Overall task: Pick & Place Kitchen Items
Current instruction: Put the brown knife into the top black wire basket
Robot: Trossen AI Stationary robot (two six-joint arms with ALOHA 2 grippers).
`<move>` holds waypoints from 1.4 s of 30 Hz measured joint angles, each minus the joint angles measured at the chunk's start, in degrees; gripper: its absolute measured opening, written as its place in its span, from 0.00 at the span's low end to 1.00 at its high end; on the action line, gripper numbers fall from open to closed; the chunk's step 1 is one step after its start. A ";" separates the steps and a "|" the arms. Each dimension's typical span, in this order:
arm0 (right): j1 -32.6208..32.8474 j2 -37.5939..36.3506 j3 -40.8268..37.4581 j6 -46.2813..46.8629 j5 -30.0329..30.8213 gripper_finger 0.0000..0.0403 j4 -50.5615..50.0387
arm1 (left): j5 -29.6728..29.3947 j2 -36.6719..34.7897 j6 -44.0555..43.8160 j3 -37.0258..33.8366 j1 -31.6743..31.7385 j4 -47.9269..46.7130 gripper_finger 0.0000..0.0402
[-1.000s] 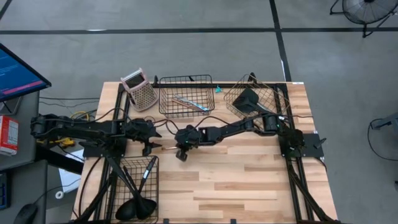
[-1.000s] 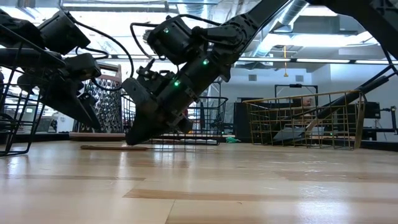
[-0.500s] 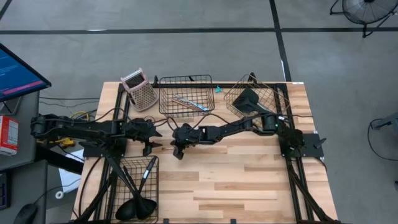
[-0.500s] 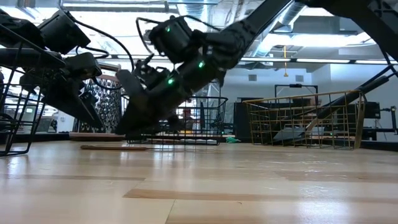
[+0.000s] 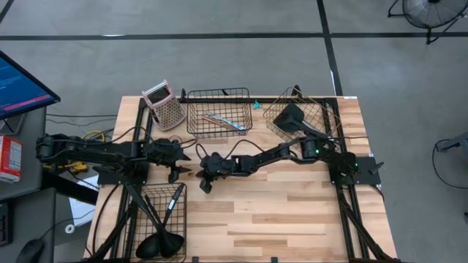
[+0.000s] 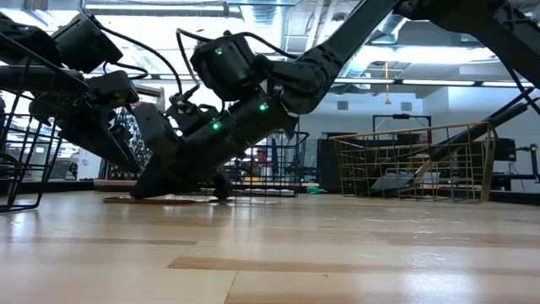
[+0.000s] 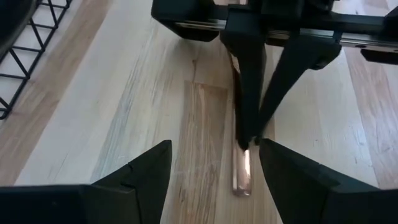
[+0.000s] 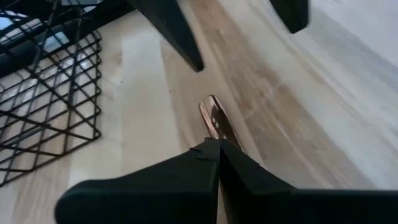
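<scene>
Low, right hand (image 8: 214,163) shut, tips on copper piece (image 8: 212,118)

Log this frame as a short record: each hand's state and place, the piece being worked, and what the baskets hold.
right hand: shut and empty, tips on copper piece, low at table centre-left
left hand: open, facing the right hand, apart from the piece
copper piece: flat on the table
front-left black basket: black utensils
rear centre black basket: silver-teal piece
copper basket: black spatula

Right gripper (image 6: 150,191) tips touch the table (image 6: 337,253) over a copper piece (image 6: 126,199).
</scene>
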 joint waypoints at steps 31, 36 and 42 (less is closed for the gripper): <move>-1.52 0.15 0.40 2.17 1.51 0.00 0.35 | 2.51 3.03 2.41 0.02 6.01 1.86 0.56; -2.36 0.17 0.83 2.12 1.25 0.00 -0.56 | 3.41 9.30 2.75 0.02 6.01 4.40 0.56; -2.60 0.17 0.83 0.83 1.27 0.00 -0.42 | 3.34 12.92 4.16 0.02 6.01 6.54 0.56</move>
